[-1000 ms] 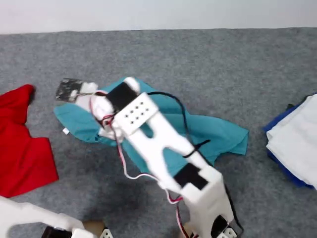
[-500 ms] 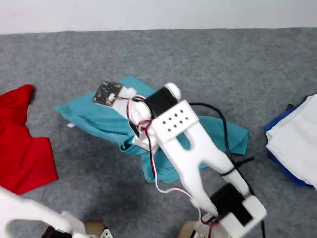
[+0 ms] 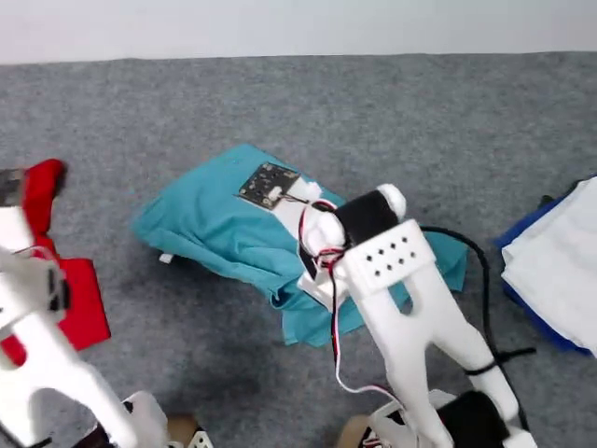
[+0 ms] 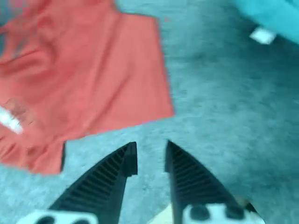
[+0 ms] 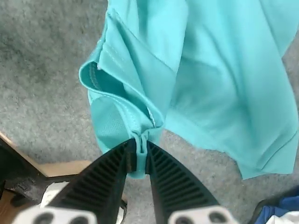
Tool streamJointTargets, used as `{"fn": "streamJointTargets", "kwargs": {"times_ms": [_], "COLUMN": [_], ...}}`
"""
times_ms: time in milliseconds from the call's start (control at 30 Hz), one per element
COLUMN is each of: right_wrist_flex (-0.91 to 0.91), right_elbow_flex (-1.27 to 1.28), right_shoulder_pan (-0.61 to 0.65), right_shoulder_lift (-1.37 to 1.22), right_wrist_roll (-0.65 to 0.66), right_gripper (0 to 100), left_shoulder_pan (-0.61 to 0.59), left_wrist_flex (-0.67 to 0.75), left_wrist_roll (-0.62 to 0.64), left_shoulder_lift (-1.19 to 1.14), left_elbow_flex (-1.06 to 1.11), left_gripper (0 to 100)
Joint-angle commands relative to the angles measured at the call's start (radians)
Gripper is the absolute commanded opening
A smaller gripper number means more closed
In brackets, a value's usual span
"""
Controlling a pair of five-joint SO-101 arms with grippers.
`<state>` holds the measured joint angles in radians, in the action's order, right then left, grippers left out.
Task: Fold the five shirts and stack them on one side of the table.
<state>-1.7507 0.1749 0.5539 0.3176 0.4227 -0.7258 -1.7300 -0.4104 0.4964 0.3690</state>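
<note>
- Right fingers (image 5: pixel 114 175) are clamped on a bunched fold of the teal shirt (image 5: pixel 215 65), which spreads away beyond them over the grey surface (image 5: pixel 42 84)
- Right arm (image 3: pixel 401 280) leans low over the shirt's near edge
- Left fingers (image 4: pixel 114 170) are narrowly parted, holding nothing, above bare surface, with the red shirt (image 4: pixel 84 70) just beyond their tips
- Folded white and blue shirts (image 3: pixel 560 271) lie well apart from both

Right hand (image 5: pixel 140 156) pinches teal shirt (image 5: pixel 219 84) (seemingly a hem).
</note>
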Motion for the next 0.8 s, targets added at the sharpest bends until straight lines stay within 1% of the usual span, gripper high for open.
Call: {"fn": "streamJointTargets", "kwargs": {"times_ms": [0,133,233,300,433,600,767], "right_wrist_flex": [-0.036,-0.036,-0.036,-0.036,-0.036,-0.036,-0.038], "right_elbow_flex": [0.02,0.068,0.084,0.084,0.084,0.084,0.084], "right_shoulder_pan": [-0.008,-0.015,-0.015,-0.015,-0.016,-0.016,-0.016], "right_shoulder_lift": [0.085,0.114,0.117,0.117,0.113,0.108,0.108], "right_wrist_roll": [-0.011,-0.011,-0.011,-0.011,-0.011,-0.011,-0.018], "right_gripper": [1.0,1.0,1.0,1.0,1.0,1.0,1.0], "left_shoulder_pan": [0.15,0.273,0.328,0.35,0.367,0.365,0.408], "left_wrist_flex": [0.026,0.15,0.241,0.282,0.321,0.358,0.574], "left_wrist_roll": [0.0,0.0,0.0,-0.009,-0.118,-0.21,-0.207], "left_shoulder_lift": [0.014,0.014,0.012,0.012,0.012,0.012,0.021], "left_elbow_flex": [0.013,0.061,0.102,0.13,0.153,0.183,0.389], "left_gripper": [8,8,8,9,15,18,17]}}
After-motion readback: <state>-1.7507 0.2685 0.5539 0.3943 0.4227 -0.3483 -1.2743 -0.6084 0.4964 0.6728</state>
